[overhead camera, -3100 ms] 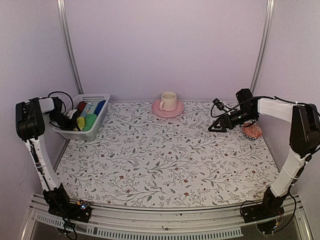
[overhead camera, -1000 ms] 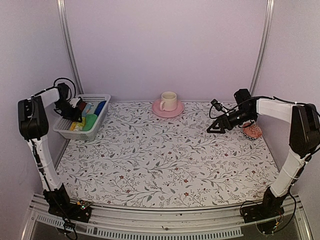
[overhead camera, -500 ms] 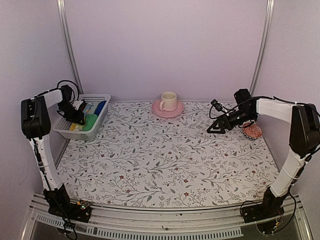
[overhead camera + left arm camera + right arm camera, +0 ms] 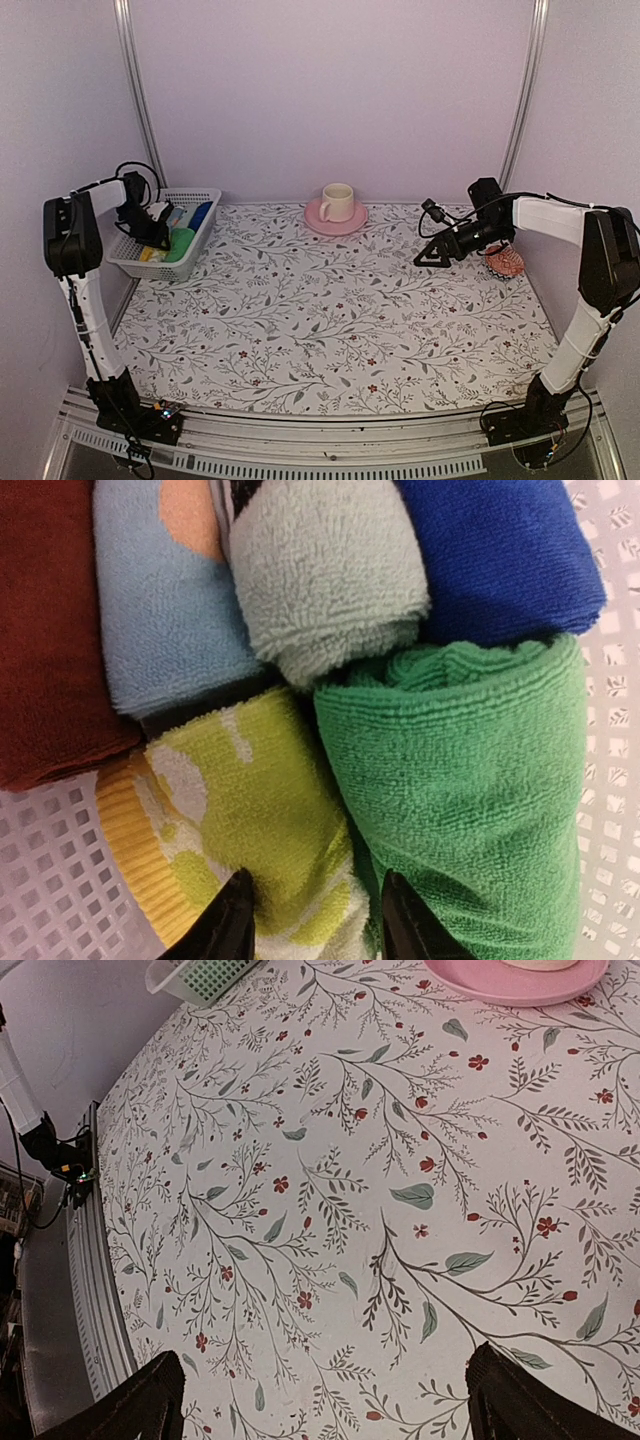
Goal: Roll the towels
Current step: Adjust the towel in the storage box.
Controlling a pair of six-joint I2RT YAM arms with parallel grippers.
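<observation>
**A:** Judging the left gripper (image 4: 318, 920): jaws half apart, astride the near end of the yellow towel (image 4: 250, 820).

**B:** It's soft, light, floppy terry. Pinch a thick fold there, not the thin hem.

**A:** The green towel (image 4: 460, 800) touches it, just right of the right fingertip, with its long axis running straight ahead. The yellow one's perhaps slants ahead-left. Both lie in the basket (image 4: 60, 880).

**B:** And the right gripper (image 4: 335, 1405)?

**A:** Gaping wide, holding nothing.
</observation>
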